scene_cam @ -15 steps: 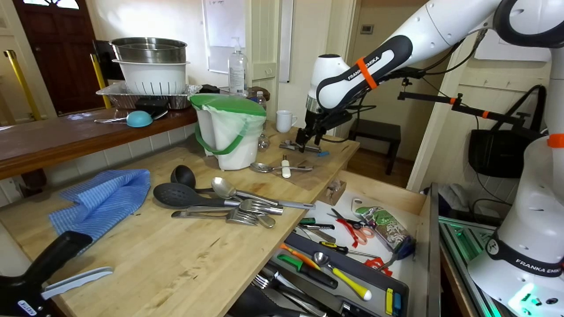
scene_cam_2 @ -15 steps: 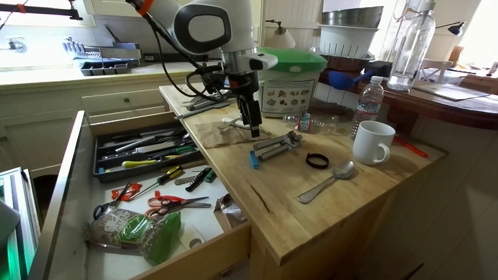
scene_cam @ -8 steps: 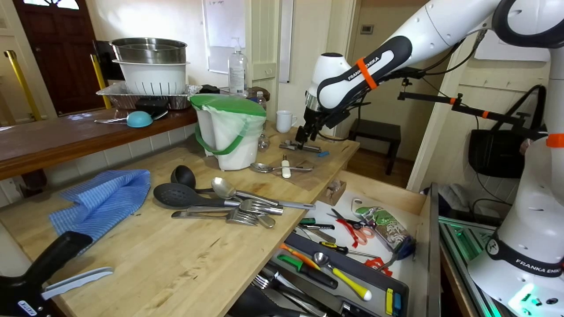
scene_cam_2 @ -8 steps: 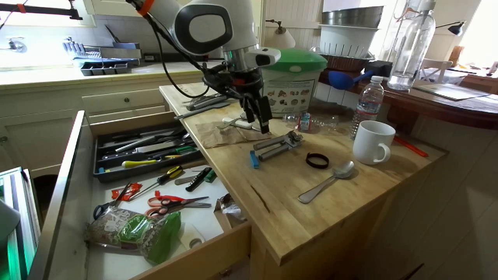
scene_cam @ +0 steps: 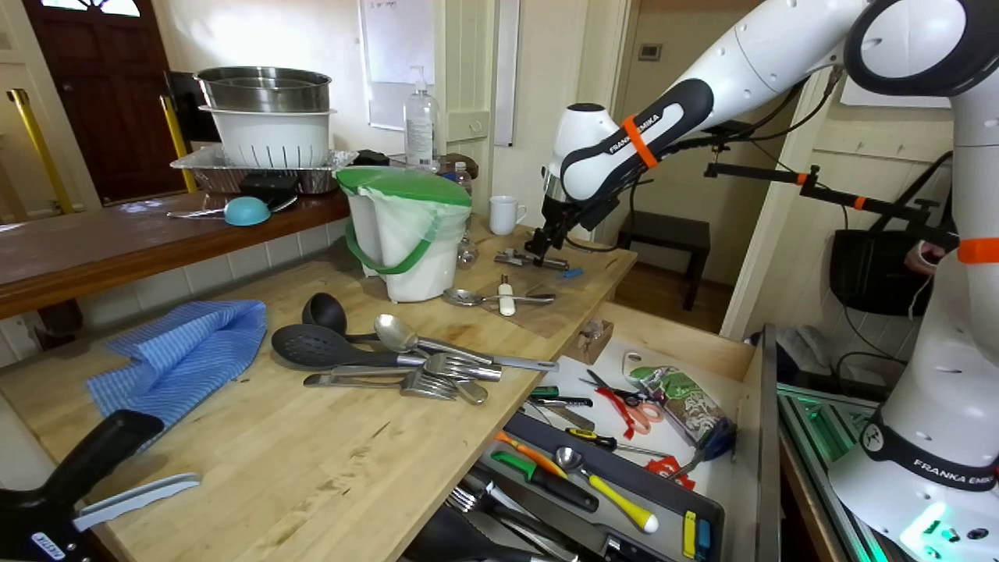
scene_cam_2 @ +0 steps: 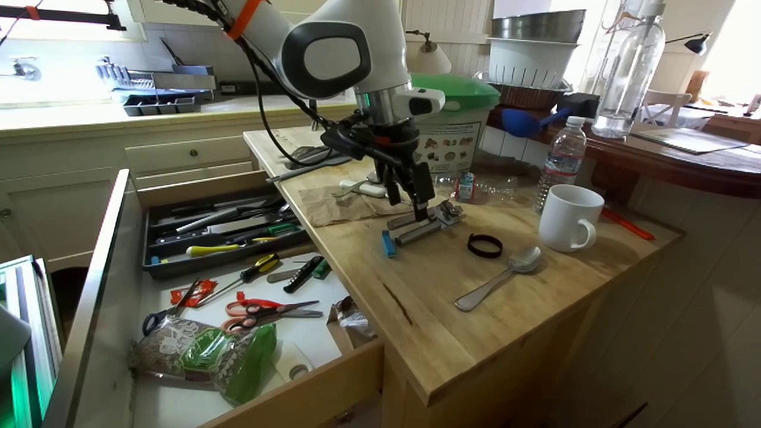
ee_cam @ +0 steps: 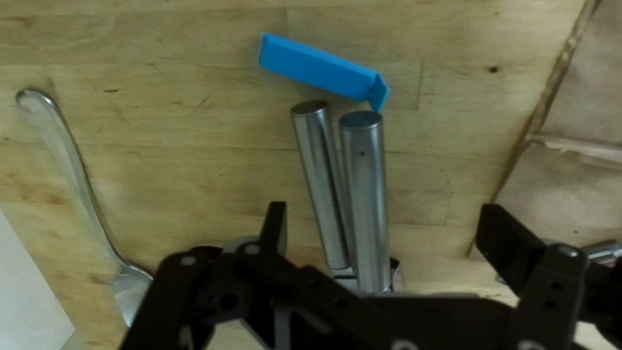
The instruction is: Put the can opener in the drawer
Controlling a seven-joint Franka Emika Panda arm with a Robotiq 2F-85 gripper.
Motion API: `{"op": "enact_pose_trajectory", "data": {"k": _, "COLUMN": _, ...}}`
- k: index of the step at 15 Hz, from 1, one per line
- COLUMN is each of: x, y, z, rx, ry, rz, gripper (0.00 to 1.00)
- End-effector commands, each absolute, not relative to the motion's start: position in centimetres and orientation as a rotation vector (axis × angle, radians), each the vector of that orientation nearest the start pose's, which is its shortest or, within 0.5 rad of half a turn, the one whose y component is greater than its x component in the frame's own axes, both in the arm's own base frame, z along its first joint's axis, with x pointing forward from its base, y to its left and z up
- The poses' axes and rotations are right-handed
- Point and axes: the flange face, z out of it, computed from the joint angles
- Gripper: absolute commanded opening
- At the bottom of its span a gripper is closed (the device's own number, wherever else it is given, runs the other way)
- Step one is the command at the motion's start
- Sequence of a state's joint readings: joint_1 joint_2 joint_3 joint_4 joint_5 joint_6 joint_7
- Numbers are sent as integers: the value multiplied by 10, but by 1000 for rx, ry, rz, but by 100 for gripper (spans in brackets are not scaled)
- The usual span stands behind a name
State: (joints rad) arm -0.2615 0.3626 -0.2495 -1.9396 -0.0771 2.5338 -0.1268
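Gripper (ee_cam: 384, 214): black, jaws well apart, nothing held.
Opener (ee_cam: 364, 199): metal, lying on the counter (scene_cam_2: 440, 321), its two handles between the jaws as the wrist view shows them, closer to one jaw; contact cannot be told.
Strip (ee_cam: 318, 69): blue, just beside the handle ends; touching or not, unclear.
Paper (scene_cam_2: 324, 208): brown, creased, on the counter.
Band (scene_cam_2: 484, 254): dark loop, near the opener's head.
Spoon (scene_cam_2: 498, 280): metal, past the band.
Drawer (scene_cam_2: 333, 380): pulled out, below the counter edge, holding a utensil tray (scene_cam_2: 178, 269) and a bag (scene_cam_2: 199, 351).
Step in hand, by judgement: lining up the grasp; lift and carry not yet begun.
Next move: likely a small shift to centre the handles, descent astride both, then a firm close, as round metal may roll in the grip; after that, up and across to the drawer.
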Motion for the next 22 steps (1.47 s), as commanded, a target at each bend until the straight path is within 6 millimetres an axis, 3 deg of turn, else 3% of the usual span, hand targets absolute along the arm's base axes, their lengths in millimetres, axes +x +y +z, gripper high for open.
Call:
{"op": "enact_pose_trajectory", "data": {"k": 1, "x": 571, "y": -319, "z": 320, "rx": -3347, "ry": 473, "rz": -326, "gripper": 96}}
{"op": "enact_pose_trajectory", "data": {"k": 2, "x": 570, "y": -320, "z": 318, "rx": -3357, "ry": 469, "rz": -318, "gripper": 90}}
{"op": "enact_pose_trajectory", "data": {"k": 3, "x": 569, "y": -321, "z": 316, "rx": -3364, "ry": 468, "rz": -311, "gripper": 76}}
{"op": "enact_pose_trajectory", "data": {"k": 8, "x": 567, "y": -323, "z": 307, "rx": -3384, "ry": 464, "rz": -289, "gripper": 38}}
{"op": "enact_pose_trajectory", "data": {"k": 13, "x": 571, "y": -323, "z": 316, "rx": -3389, "ry": 479, "rz": -341, "gripper": 1}}
{"op": "enact_pose_trajectory", "data": {"k": 17, "x": 573, "y": -320, "z": 347, "rx": -3373, "ry": 494, "rz": -407, "gripper": 6}}
{"op": "enact_pose_trajectory", "data": {"k": 22, "x": 545, "y": -313, "z": 425, "rx": -3308, "ry": 547, "rz": -445, "gripper": 6}}
